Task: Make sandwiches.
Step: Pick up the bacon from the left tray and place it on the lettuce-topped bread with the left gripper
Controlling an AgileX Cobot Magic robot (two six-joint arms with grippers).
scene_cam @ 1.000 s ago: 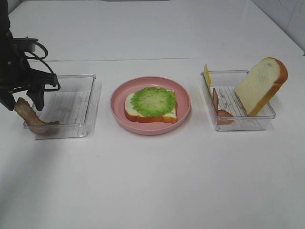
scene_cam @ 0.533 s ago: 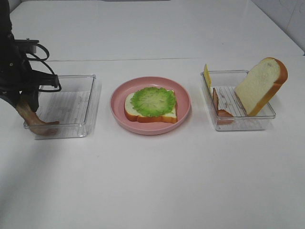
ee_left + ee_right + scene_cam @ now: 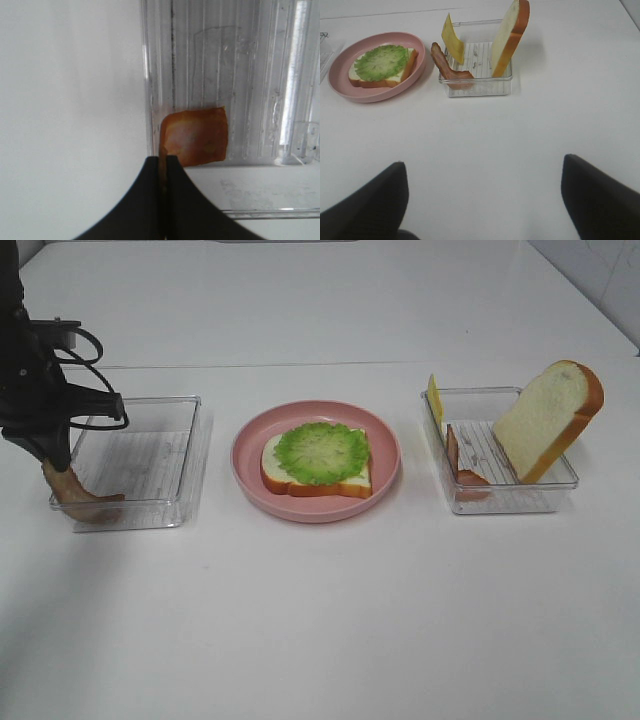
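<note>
On the pink plate lies a white bread slice topped with ruffled green lettuce; it also shows in the right wrist view. My left gripper is shut on a reddish-brown bacon strip at the near-left corner of the left clear tray; the wrist view shows the fingers pinching the strip. The right tray holds a second bread slice, cheese and another bacon strip. My right gripper is open and empty, well short of the right tray.
A white table carries everything. The left tray holds only the bacon strip. In the right wrist view the upright bread, cheese and bacon lean in the right tray.
My left gripper has closed on the bacon strip's upper end. The strip stands more upright against the tray corner. Nothing else moved.
</note>
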